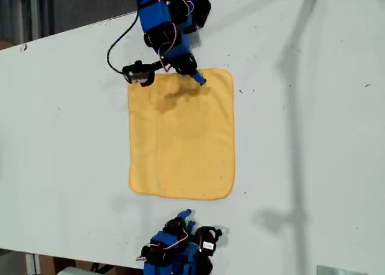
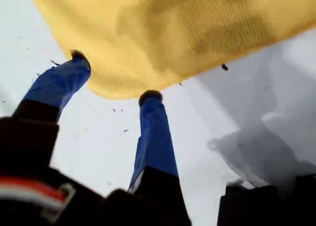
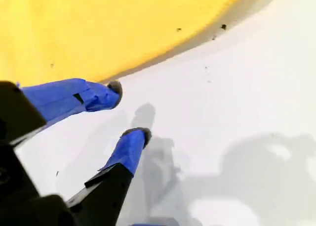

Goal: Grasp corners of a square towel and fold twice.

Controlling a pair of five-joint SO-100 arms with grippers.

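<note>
Yellow towel [image 1: 181, 133] is laid flat on the white bench [image 1: 301, 136] | a rounded towel corner [image 2: 116, 90] is seen just beyond my first gripper [image 2: 113, 80], jaws spread, nothing held | my second gripper [image 3: 129, 110] is held open over bare bench beside the towel's edge, nothing held

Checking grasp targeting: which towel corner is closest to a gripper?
The corner at the exterior view's top right: a gripper hangs at the towel's top edge just beside it. The other three lie farther from either gripper.
</note>
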